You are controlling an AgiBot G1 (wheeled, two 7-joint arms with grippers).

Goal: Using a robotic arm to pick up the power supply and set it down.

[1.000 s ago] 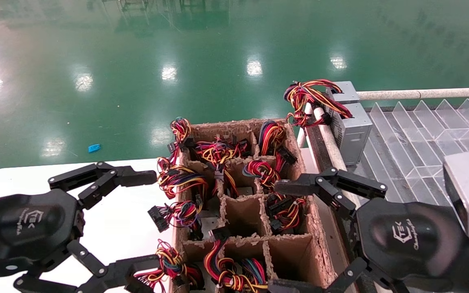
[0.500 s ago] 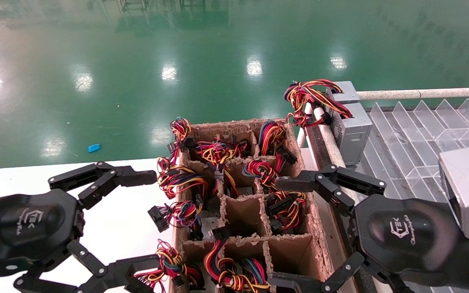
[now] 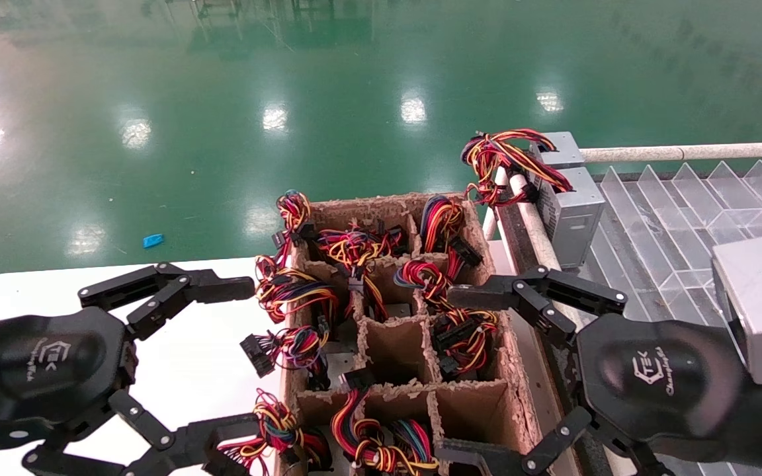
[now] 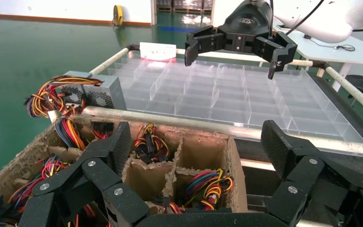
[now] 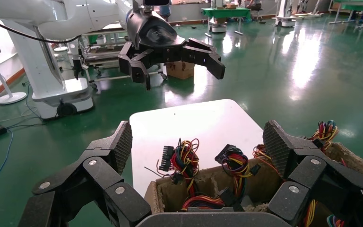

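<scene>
We see two silver-grey metal power supplies [image 3: 569, 201] w/ wire bundle at the clear divider tray's [image 3: 678, 218] far-left corner, beside the cardboard box [image 3: 513, 396]; both black claws, left [image 3: 176, 367] over the white desk [image 3: 189, 357] & right [image 3: 480, 380] over the box's right edge, released, empty.

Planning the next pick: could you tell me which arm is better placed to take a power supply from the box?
Probably the right gripper: open above the cardboard box. The left gripper, also open, hangs beside it.

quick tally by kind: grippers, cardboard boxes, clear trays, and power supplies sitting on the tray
grippers: 2, left gripper and right gripper, both open
divided cardboard box: 1
clear divided tray: 1
power supplies on the tray's far corner: 2
total: 6
</scene>
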